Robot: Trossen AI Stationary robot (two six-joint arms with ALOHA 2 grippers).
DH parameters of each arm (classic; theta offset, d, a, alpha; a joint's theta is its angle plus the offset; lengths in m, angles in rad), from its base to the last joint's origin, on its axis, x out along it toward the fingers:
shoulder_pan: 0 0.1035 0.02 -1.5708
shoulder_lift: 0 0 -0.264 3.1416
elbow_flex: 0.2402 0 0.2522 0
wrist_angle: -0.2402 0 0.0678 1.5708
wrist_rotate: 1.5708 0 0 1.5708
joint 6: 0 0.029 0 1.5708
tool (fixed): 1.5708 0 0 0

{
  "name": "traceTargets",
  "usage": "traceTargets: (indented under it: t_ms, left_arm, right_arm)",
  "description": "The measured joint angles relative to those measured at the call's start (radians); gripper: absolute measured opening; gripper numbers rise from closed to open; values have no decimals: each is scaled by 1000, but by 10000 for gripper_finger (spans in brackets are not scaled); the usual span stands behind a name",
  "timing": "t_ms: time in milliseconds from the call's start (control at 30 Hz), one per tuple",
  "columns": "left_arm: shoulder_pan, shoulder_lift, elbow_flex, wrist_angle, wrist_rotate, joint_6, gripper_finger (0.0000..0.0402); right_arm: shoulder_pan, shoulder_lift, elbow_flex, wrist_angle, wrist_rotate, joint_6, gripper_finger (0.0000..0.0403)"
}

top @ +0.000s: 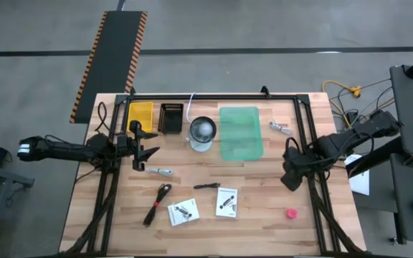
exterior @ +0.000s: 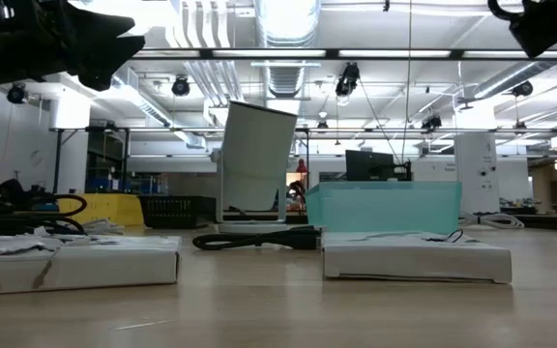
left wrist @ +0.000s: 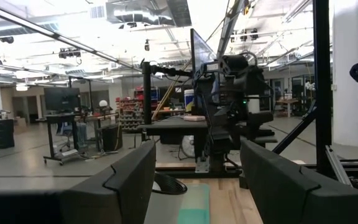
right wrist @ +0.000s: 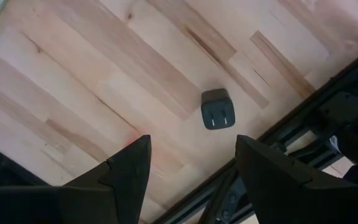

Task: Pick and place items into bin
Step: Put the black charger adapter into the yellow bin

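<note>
From above, the wooden desk (top: 264, 208) carries a green bin (top: 240, 132) at the back middle, with a white lamp (top: 201, 133), a black tray (top: 171, 118) and a yellow tray (top: 140, 116) in a row beside it. The left hand (top: 143, 152) hangs open over the desk's left side, holding nothing; a silver piece (top: 163, 171) lies just in front of it. The right hand (top: 290, 174) hangs open at the right side, also empty. Near the front lie a black cable (top: 157, 203), two white packets (top: 183, 212) (top: 226, 202), a small black tool (top: 206, 185) and a red knob (top: 291, 213). Another silver piece (top: 280, 127) sits right of the bin.

At desk level, both packets (exterior: 75, 261) (exterior: 416, 257) lie nearest, the tool (exterior: 256, 240) behind them, then the bin (exterior: 385, 207) and lamp (exterior: 252, 162).

The left wrist camera looks level past its spread fingers (left wrist: 129, 180) into the room.

The right wrist camera looks down between spread fingers (right wrist: 126, 168) at bare wood and a small black plug (right wrist: 218, 111).
</note>
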Motion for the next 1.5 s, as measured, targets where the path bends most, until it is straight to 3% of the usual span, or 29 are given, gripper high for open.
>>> traceTargets:
  t_ms: [200,600,800,1200,1500]
  left_arm:
    - [0,0,0,0,0,0,219]
    - [0,0,0,0,0,0,219]
    - [0,0,0,0,0,0,219]
    - [0,0,0,0,0,23,219]
    - [0,0,0,0,0,24,219]
  right_arm:
    - [73,21,-1,0,62,50,219]
    - [155,200,-13,2,52,-58,219]
    - [155,260,-13,4,47,-23,220]
    - [154,203,-106,25,56,67,291]
    - [154,140,-225,184,48,36,297]
